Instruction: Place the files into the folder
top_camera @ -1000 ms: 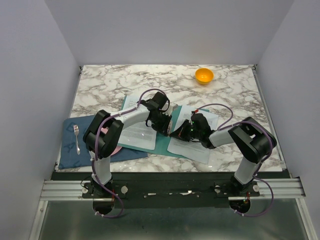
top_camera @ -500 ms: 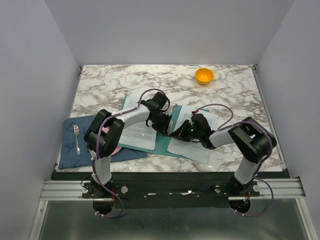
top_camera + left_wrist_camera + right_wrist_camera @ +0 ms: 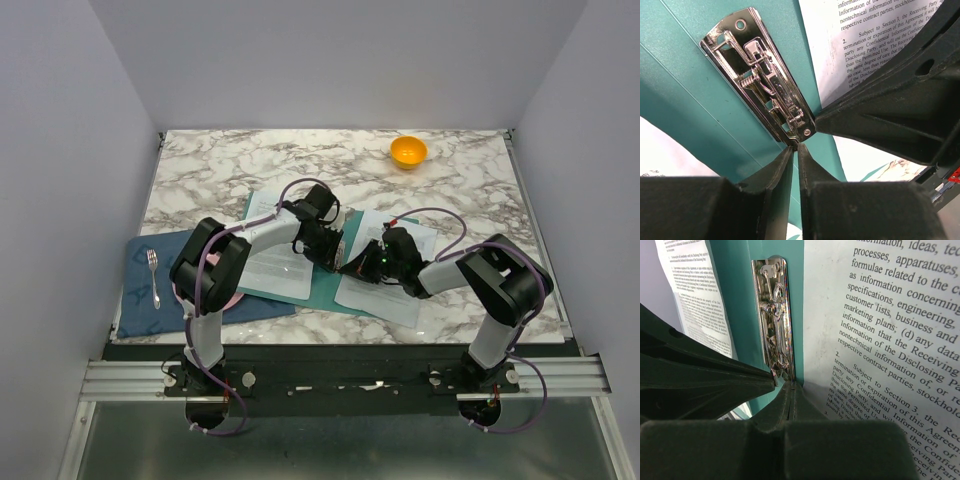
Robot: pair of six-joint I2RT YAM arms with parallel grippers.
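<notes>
The folder (image 3: 685, 95) was teal-green with a shiny silver clip (image 3: 762, 87). The files (image 3: 890, 315) were white with black words. The desk (image 3: 220, 170) was grey-and-white marble, the bowl (image 3: 408, 151) orange.

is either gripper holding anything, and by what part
Nothing visibly held. Both the left gripper and right gripper are shut, tips at the end of the silver metal clip in the flat teal plastic folder.

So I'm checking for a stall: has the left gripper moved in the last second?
No: the left gripper sits where it was, judged against the orange bowl.
</notes>
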